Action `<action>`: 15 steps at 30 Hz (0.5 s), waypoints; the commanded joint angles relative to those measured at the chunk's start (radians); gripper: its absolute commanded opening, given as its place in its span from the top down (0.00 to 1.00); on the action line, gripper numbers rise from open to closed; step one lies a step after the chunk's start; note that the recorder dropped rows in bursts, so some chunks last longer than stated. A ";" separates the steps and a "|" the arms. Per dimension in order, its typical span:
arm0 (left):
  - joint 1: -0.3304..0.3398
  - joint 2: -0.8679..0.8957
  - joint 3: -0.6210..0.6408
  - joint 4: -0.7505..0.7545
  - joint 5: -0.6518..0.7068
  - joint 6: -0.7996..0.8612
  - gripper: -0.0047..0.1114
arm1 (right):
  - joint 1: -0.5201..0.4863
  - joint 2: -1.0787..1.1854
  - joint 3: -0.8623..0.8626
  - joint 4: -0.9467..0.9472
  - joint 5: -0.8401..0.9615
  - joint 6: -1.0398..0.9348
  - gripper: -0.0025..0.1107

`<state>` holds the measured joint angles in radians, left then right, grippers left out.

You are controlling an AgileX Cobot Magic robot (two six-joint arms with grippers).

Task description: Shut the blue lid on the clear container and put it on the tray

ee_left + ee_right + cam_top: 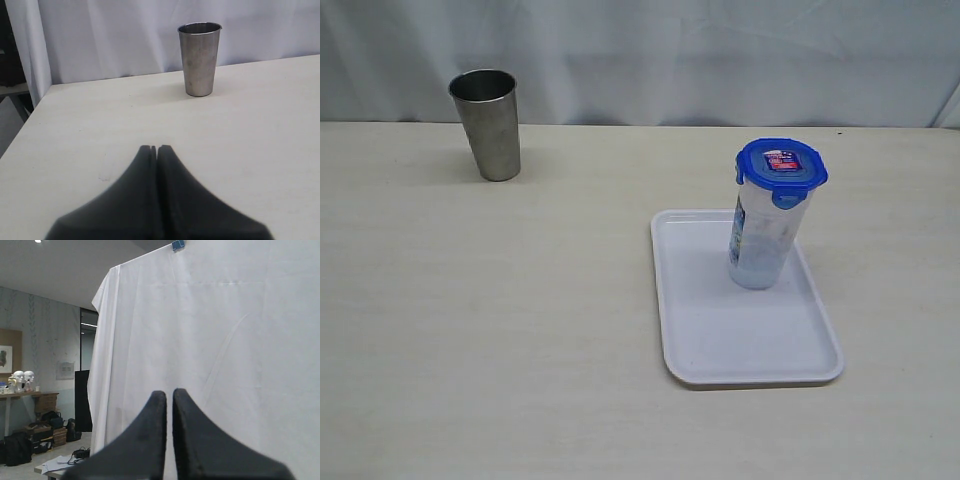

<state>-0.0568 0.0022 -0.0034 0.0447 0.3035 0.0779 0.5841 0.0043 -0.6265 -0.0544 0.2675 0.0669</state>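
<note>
The clear container (765, 240) stands upright on the far right part of the white tray (720, 340). The blue lid (781, 163) sits on top of it, red-and-white label up. Neither arm shows in the exterior view. In the left wrist view my left gripper (156, 148) hovers over bare table with its dark fingers pressed together and holding nothing. The right wrist view shows my right gripper (169, 392) raised and facing a white curtain, its fingers almost touching with only a thin slit between them and nothing held. Neither wrist view shows the container, lid or tray.
A grey steel cup (488, 125) stands at the far left of the table, straight ahead of the left gripper as the steel cup (199, 59). A white curtain (700, 50) hangs behind the table. The table's edge (30, 120) lies on one side of the left gripper.
</note>
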 commanded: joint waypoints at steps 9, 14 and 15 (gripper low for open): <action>0.004 -0.002 0.003 -0.002 0.002 0.001 0.96 | -0.076 -0.004 0.115 0.167 -0.223 -0.375 0.94; 0.004 -0.002 0.003 -0.002 0.002 0.001 0.96 | -0.228 -0.004 0.252 0.167 -0.331 -0.366 0.94; 0.004 -0.002 0.003 -0.002 0.002 0.001 0.96 | -0.286 -0.004 0.301 0.167 -0.329 -0.357 0.94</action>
<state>-0.0568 0.0022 -0.0034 0.0447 0.3044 0.0779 0.3701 0.0061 -0.3862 0.1036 -0.0387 -0.2885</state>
